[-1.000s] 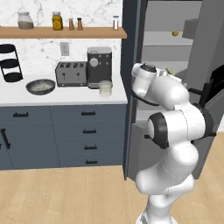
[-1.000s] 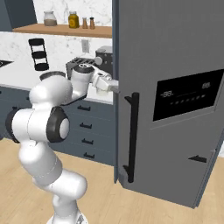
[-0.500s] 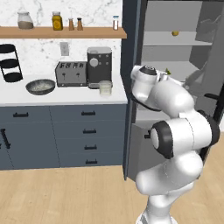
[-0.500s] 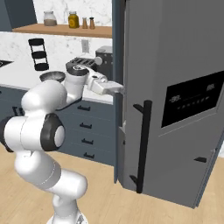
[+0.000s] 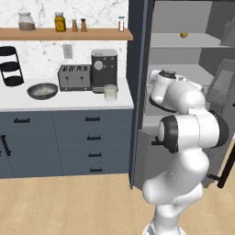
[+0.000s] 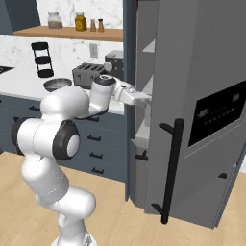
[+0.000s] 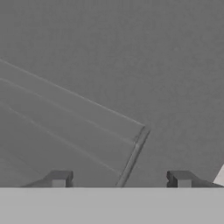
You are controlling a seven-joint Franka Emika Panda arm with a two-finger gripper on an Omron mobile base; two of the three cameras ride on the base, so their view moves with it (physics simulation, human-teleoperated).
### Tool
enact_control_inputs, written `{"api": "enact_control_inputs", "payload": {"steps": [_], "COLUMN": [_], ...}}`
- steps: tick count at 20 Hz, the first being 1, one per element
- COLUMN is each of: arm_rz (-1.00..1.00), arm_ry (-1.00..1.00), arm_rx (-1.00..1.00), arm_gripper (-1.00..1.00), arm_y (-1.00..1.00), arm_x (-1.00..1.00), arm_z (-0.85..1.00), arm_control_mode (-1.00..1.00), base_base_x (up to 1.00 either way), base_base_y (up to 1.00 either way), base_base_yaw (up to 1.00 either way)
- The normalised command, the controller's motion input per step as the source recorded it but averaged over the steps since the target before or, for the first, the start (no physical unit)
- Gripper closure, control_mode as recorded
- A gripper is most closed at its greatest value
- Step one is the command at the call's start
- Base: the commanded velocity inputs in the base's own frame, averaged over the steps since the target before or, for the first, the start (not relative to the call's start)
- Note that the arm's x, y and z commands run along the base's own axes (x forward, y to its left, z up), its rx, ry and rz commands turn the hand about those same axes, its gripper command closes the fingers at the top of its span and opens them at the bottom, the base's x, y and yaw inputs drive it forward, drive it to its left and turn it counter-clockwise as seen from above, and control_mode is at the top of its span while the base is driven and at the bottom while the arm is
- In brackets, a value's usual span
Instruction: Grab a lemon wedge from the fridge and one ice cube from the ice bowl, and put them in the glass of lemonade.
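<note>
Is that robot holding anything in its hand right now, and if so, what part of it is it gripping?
Nothing is held. In the hand view the hand has its fingertips standing apart with only grey fridge interior between them.

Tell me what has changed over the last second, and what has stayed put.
The fridge door has swung further open, its black handle now nearer the right base camera. The arm has stretched forward, elbow at about the same height, while the hand reaches into the fridge. In the hand view the gripper jaws stand apart with nothing between them. The ice bowl, the glass of lemonade, toaster and coffee machine have not moved.
</note>
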Motion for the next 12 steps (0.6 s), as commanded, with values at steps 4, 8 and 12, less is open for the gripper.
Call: {"api": "enact_control_inputs", "payload": {"steps": [4,8,12], "arm_rz": [0.13,0.39,0.43], "arm_ry": [-0.04,0.0,0.03], "arm_rx": [-0.03,0.16,0.55], "arm_gripper": [-1.0,-1.0,-1.0], "arm_y": [0.79,0.64,0.02], "arm_x": [-0.14,-0.52,-0.64], "arm_z": [0.28,0.43,0.06], "arm_control_mode": [-1.0,-1.0,-1.0], "base_base_x": [0.0,0.0,0.0], "base_base_y": [0.0,0.0,0.0], "base_base_yaw": [0.0,0.0,0.0]}}
